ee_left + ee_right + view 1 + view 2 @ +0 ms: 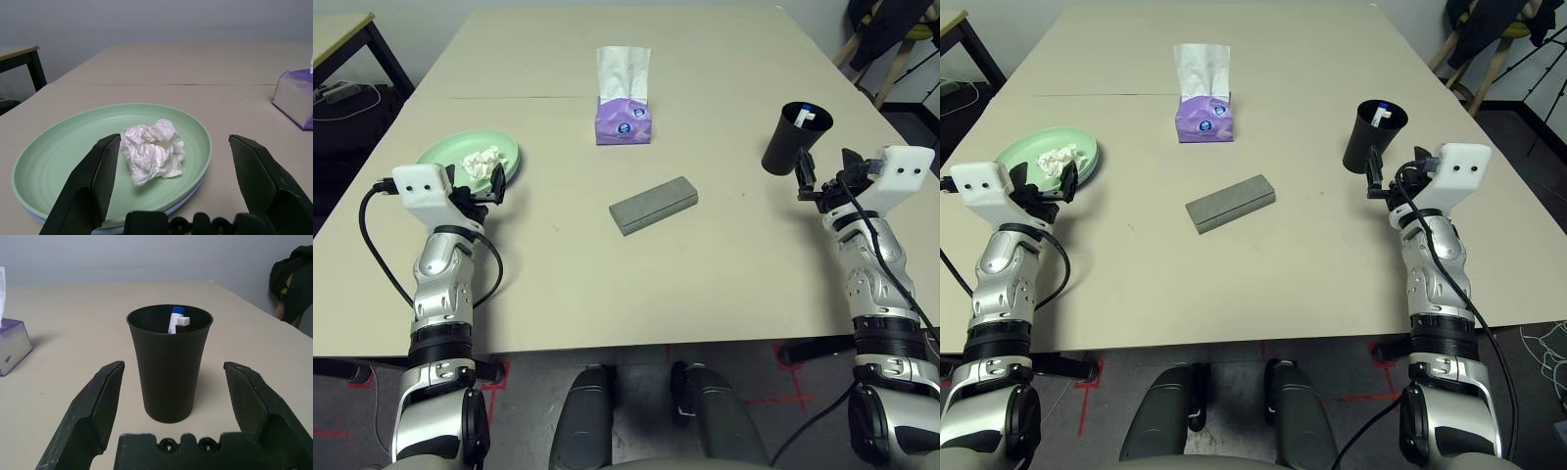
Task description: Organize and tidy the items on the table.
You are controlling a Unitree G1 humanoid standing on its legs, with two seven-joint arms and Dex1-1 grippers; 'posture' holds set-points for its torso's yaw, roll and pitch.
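On the table point(705, 294), a crumpled white tissue wad point(151, 156) lies on a pale green plate point(445, 152) at the left, with a pale blue plate's rim point(188, 197) showing beneath it. My left gripper point(174, 142) is open just short of the plate, its fingers pointing at the wad. A long grey glasses case point(653, 205) lies at the table's middle. At the right a black cup point(169, 367) stands upright with a white marker pen point(173, 319) inside. My right gripper point(173, 367) is open, its fingers level with the cup and apart from it.
A purple tissue box point(624, 119) stands behind the case, near the seam line. A dark-legged side table point(342, 29) is at the far left. A chair with dark clothing point(891, 29) stands off the far right corner.
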